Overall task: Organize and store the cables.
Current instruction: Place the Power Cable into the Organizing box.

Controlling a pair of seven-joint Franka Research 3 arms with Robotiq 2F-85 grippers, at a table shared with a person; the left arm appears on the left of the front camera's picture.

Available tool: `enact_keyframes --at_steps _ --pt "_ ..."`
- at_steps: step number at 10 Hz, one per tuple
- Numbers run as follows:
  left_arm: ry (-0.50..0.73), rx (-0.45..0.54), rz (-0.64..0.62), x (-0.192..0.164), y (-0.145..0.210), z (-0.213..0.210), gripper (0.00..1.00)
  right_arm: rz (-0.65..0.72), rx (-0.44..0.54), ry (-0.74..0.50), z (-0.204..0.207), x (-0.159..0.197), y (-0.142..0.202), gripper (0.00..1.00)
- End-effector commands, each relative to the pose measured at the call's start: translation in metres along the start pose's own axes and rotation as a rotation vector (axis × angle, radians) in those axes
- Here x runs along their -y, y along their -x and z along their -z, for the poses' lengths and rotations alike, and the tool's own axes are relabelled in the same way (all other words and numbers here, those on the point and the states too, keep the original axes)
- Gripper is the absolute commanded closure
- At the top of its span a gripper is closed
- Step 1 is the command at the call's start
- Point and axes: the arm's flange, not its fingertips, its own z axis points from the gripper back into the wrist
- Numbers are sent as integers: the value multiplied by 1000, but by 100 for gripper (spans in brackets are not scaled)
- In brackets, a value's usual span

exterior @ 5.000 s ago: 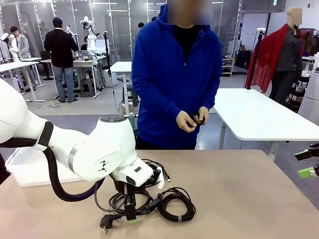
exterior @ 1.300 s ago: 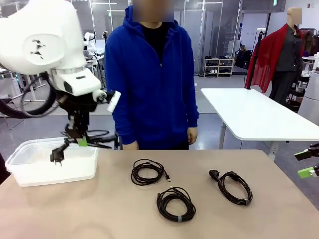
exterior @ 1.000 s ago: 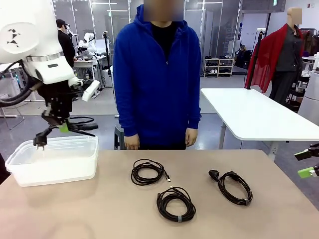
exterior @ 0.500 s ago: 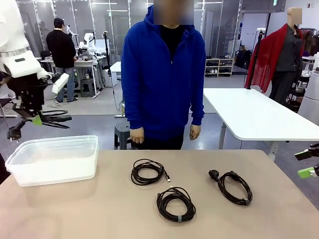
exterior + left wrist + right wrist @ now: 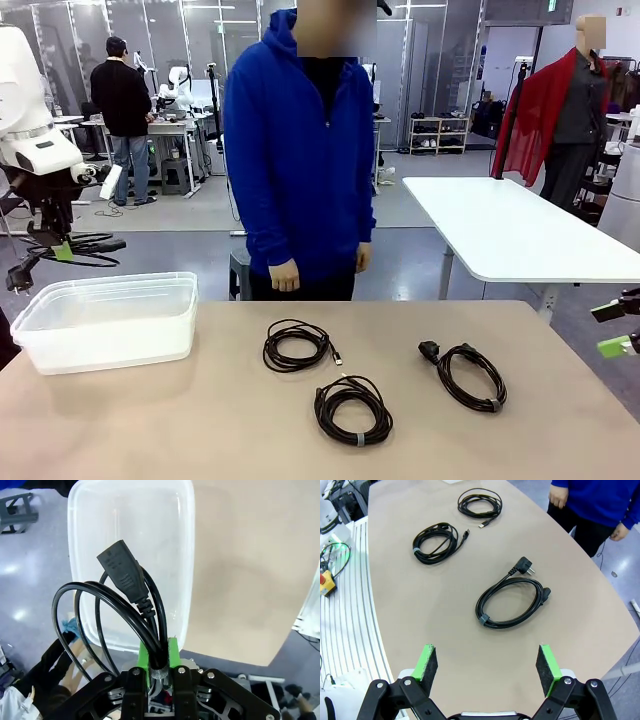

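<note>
At the left, high over the table's [image 5: 200, 430] far left corner, the left gripper [image 5: 62, 250] is seen. Its jaws are shut tight on one black cable [image 5: 95, 245], pinched at one spot of its loop. The loop is held out flat and long, stretched from left to right, and its plug [image 5: 20, 277] hangs down at the left. Right below it, the clear bin [image 5: 110, 345] is found, with its long side also set from left to right. So a straight drop would likely land the cable in the bin.

Near the table's middle, a thin cable [image 5: 297, 345] and a thicker cable [image 5: 352, 408] are laid flat. Toward the right edge, a third cable [image 5: 465, 372] is laid. It is nearest the right gripper [image 5: 487, 662], whose jaws are spread wide with nothing held.
</note>
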Motion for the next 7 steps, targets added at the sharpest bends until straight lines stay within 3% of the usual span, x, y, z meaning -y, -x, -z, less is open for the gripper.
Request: enact_keyframes --at_steps 1,5,7 --pt "6 13 -11 -7 -4 -12 83 -3 18 1 0 1 -1 0" --pt "0 0 0 0 0 0 83 -3 18 1 0 1 -1 0" --pt "18 -31 32 -14 0 14 83 -3 18 1 0 1 -1 0"
